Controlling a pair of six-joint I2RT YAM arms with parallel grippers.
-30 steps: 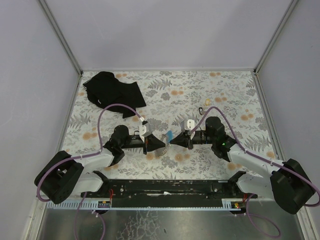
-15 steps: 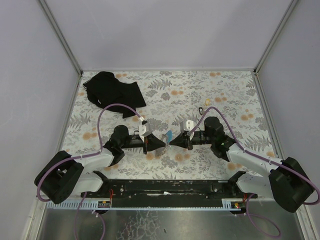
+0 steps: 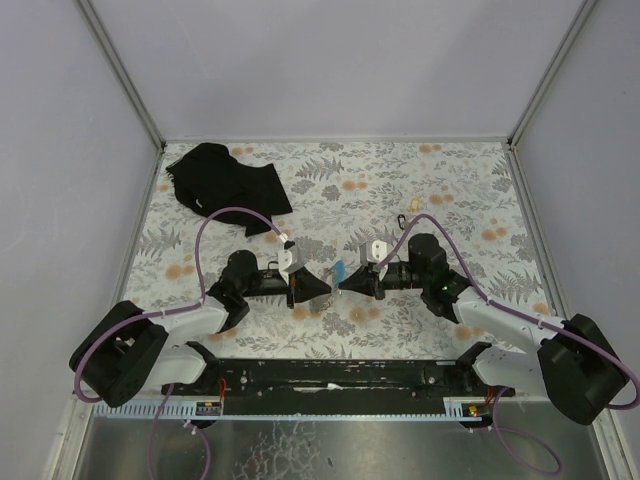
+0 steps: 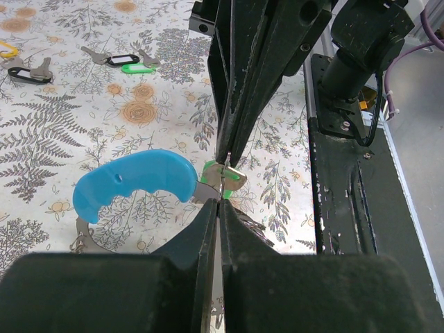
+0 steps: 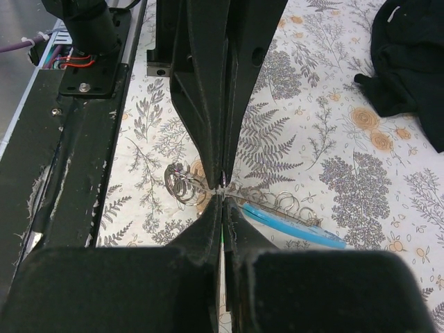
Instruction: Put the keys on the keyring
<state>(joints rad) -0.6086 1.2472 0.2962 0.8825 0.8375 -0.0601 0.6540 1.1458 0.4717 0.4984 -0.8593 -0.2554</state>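
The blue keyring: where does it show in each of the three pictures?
Top external: keyring at centre, a small blue speck.
Left wrist: keyring lower left, a broad curve.
Right wrist: keyring right of centre, low, a thin sliver.
Shared: floral table cover.

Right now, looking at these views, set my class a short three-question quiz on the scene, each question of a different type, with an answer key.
1. True or false: the blue keyring lies on the black cloth.
2. Where do the left gripper and right gripper come together? A) at the far right corner B) tip facing tip, beside the blue keyring C) over the black cloth
3. Fill in: both grippers' jaws are ____.
Key: 1 false, the black cloth lies apart at the far left; 2 B; 3 shut.
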